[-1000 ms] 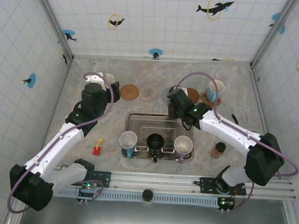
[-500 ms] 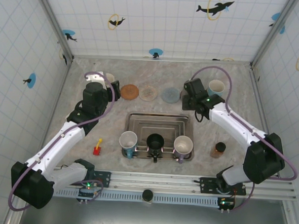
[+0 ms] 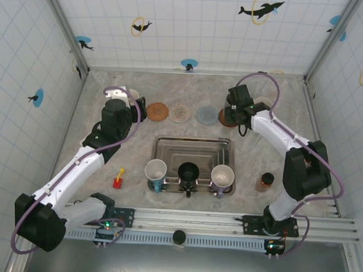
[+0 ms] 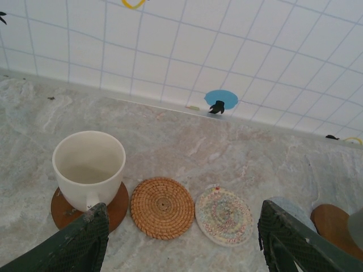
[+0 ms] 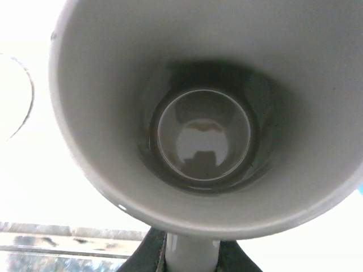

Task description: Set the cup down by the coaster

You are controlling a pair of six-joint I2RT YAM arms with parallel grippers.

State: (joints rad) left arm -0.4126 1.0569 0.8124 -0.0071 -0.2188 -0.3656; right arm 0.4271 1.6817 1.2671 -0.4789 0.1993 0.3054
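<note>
Right pincer (image 5: 190,256) holds cup (image 5: 204,85) by its handle.

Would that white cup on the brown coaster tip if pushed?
The white cup looks wide and empty, so it would probably slide, not tip. Its smooth wall suggests hard ceramic: stiff, maybe slippery. The thin brown coaster beneath might shift too.

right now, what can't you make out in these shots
- right wrist: the held cup, clamped by the right gripper, blocks whatever lies below; the background is washed out.
- top external: the right arm covers part of the brown coaster.
- left wrist: a finger hides part of the grey coaster.
</note>
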